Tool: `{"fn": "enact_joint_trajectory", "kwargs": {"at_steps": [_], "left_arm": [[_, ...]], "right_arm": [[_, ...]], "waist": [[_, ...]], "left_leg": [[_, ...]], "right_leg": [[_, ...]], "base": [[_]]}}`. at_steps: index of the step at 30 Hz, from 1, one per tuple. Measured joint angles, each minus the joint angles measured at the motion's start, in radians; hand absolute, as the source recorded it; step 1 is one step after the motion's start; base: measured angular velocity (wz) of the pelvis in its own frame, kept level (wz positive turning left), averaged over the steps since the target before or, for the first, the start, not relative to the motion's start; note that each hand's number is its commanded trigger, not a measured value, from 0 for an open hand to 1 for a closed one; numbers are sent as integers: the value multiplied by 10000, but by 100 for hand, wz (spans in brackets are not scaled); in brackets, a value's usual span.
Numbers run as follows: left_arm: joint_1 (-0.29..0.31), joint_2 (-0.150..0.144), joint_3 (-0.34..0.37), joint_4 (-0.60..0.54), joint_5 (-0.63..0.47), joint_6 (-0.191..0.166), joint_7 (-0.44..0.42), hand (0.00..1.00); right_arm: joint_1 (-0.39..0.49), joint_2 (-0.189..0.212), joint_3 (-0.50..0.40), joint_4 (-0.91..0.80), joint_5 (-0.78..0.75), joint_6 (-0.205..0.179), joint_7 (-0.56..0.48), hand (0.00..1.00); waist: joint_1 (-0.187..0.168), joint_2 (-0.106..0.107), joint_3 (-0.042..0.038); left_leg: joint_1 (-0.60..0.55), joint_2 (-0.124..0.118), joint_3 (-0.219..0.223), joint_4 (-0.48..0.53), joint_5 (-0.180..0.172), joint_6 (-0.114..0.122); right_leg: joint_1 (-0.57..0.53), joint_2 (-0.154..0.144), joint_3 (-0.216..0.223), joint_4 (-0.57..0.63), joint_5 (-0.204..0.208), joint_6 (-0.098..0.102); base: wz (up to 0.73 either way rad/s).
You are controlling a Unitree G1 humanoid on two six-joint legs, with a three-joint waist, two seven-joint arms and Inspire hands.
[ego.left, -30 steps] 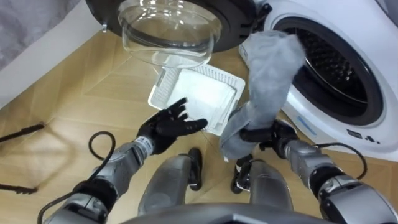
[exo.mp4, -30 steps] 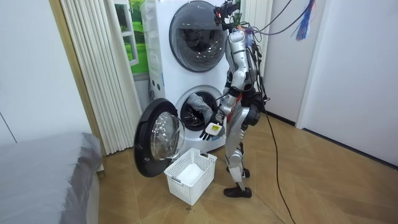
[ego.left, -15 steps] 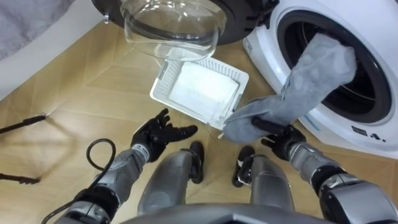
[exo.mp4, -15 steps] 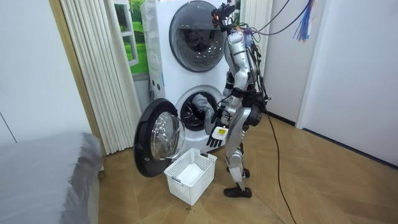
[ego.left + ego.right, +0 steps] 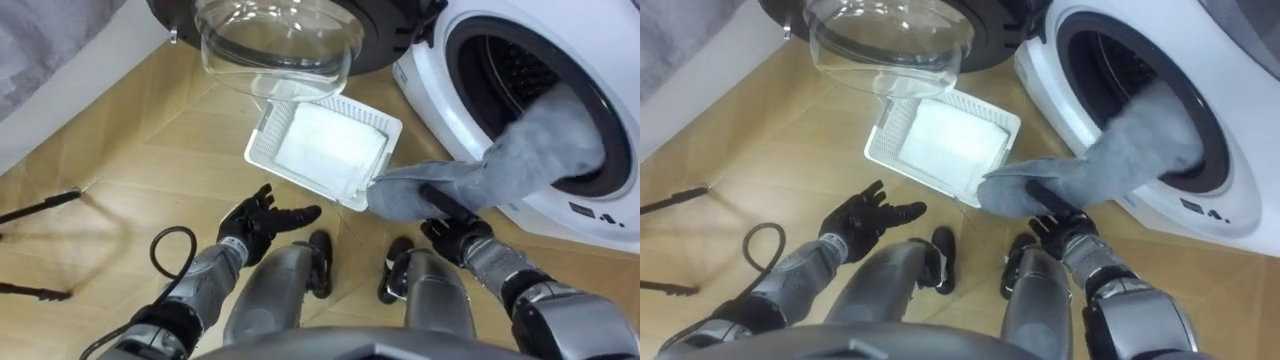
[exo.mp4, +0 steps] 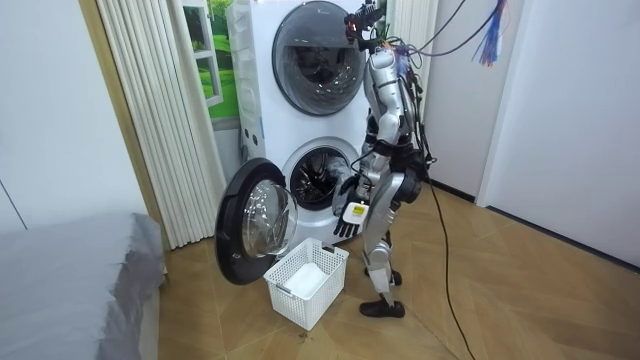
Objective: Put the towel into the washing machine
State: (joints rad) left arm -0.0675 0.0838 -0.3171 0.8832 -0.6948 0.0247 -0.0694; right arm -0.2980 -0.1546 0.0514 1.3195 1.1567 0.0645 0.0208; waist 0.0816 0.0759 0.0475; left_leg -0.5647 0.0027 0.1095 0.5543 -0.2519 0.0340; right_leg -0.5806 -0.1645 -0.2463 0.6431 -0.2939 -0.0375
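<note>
A grey towel (image 5: 500,165) stretches from my right hand (image 5: 455,228) up over the door rim into the dark drum (image 5: 520,70) of the white washing machine (image 5: 600,215). Its far end lies inside the opening, while the near end hangs outside, bunched under my curled fingers. My left hand (image 5: 262,220) hovers open and empty over the wooden floor, left of my knees. In the room view I stand upright facing the lower machine (image 6: 320,185), left hand (image 6: 345,218) hanging low in front of it.
The round glass door (image 5: 275,45) stands swung open to my left. A white plastic basket (image 5: 262,135) sits on the floor below the door. Black stand legs (image 5: 40,205) lie at far left. A second machine (image 6: 315,50) is stacked above, and a bed (image 6: 70,280) stands nearby.
The towel's upper end has dropped from in front of the opening down into the drum. My right hand still grips the near end, and my left hand has sunk slightly.
</note>
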Motion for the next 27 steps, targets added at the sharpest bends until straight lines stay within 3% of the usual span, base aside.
{"fn": "enact_joint_trajectory", "kwargs": {"at_steps": [4, 8, 13, 18, 22, 27], "left_arm": [[-21, 36, 5, -1, 25, 8, 185, 0], [15, 131, 13, -425, 17, 40, 399, 0], [-18, 213, 45, -860, 127, 24, 597, 0], [-117, 549, 325, -961, 107, 5, 665, 0], [-70, 654, 436, -957, 141, 27, 734, 0], [53, 670, 497, -984, 447, 213, 811, 0]], "right_arm": [[-189, -130, -8, -10, 226, 39, -102, 100], [-624, -531, -82, -48, 526, 220, -200, 100], [-1166, -914, -364, -36, 599, 582, -426, 100], [-1760, -1101, -368, -25, 595, 1248, -561, 100], [-1954, -1546, -444, 39, 590, 1429, -636, 100], [-2232, -1900, -744, 34, 600, 1556, -670, 100]], "waist": [[11, -7, -5], [-49, -57, -10], [-82, -331, -4], [-320, -887, -12], [-316, -1053, 1], [-303, -1077, 4]], "left_leg": [[-118, -53, 42, 54, 15, 20], [-413, -176, 117, 307, 56, 60], [-536, -153, 271, 547, 60, 70], [-871, -145, 286, 855, 70, 96], [-947, -173, 352, 840, 87, 264], [-1019, -156, 399, 846, 41, 353]], "right_leg": [[-202, -94, 29, 205, -35, -7], [-572, -287, 109, 588, -140, 35], [-679, -337, 156, 744, -150, 41], [-915, -378, 147, 951, -161, 60], [-996, -452, 119, 1057, -152, 119], [-1056, -469, 116, 1127, -148, 136]], "base": [[2], [6], [0], [5], [10], [0]]}}
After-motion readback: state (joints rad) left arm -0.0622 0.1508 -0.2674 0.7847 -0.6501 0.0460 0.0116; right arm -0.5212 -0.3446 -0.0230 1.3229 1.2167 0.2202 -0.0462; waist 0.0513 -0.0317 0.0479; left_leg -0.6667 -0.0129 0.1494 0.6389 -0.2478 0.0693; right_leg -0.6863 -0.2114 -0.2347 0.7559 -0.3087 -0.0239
